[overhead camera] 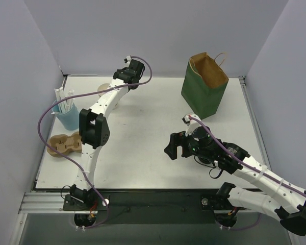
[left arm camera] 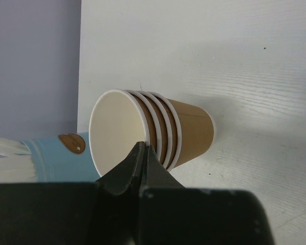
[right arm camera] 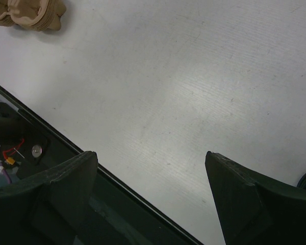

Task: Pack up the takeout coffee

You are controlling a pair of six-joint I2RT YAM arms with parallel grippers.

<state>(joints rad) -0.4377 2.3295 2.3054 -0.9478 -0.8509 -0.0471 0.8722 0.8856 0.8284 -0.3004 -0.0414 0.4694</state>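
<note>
One white table (overhead camera: 143, 148) | lavender walls (overhead camera: 92, 35) | green bag (overhead camera: 201, 97) at back

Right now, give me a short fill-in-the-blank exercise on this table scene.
1. The left gripper, by the nested paper cups, is ___.
2. The right gripper, over the table, has jaws ___.
3. The straws stand in a ___ cup.
4. The paper bag is coloured ___.
Missing: shut, open, blue, green.
</note>
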